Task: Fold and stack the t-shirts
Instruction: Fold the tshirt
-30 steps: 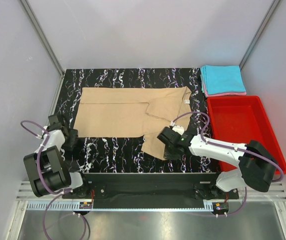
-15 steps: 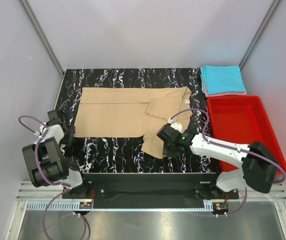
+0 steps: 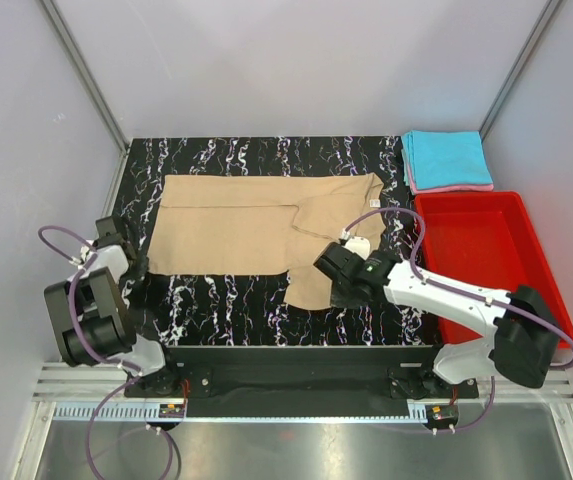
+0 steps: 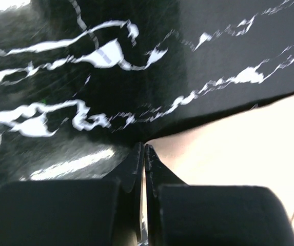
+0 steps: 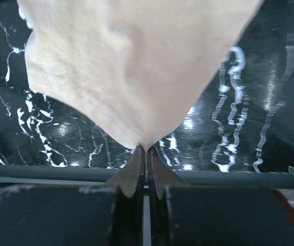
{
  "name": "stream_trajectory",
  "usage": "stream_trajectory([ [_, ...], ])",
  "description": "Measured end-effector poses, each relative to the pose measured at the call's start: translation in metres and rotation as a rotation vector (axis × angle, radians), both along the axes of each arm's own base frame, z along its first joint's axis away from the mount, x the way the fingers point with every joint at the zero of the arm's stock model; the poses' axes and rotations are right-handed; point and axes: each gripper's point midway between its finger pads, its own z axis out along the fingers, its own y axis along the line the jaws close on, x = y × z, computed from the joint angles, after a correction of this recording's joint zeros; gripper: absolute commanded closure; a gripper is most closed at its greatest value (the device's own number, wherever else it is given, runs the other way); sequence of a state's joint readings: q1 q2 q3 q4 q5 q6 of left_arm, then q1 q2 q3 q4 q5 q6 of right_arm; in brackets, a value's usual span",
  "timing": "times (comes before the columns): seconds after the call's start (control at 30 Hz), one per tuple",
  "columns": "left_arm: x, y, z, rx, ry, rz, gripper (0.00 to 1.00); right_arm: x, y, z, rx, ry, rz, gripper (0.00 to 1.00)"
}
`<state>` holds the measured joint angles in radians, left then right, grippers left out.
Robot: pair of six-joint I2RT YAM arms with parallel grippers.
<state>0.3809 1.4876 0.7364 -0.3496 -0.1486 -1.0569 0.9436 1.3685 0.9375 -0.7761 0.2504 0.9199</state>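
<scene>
No writing can be read in any view. The only tag on cloth is a small white neck label on the tan cloth t-shirt. It lies just left of the far-left corner of the red plastic bin (any print on it is too small to make out). On the grey metal rail, nearer than the red bin, are one small orange sticker in front of the bin and another orange sticker well to its left, both illegible.
</scene>
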Motion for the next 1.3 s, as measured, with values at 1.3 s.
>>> stream_trajectory([
  [1.3,0.131,-0.009,0.038,-0.047,-0.064,-0.189,1.0,0.233,-0.082,0.055,-0.218,-0.124,-0.054,1.0],
])
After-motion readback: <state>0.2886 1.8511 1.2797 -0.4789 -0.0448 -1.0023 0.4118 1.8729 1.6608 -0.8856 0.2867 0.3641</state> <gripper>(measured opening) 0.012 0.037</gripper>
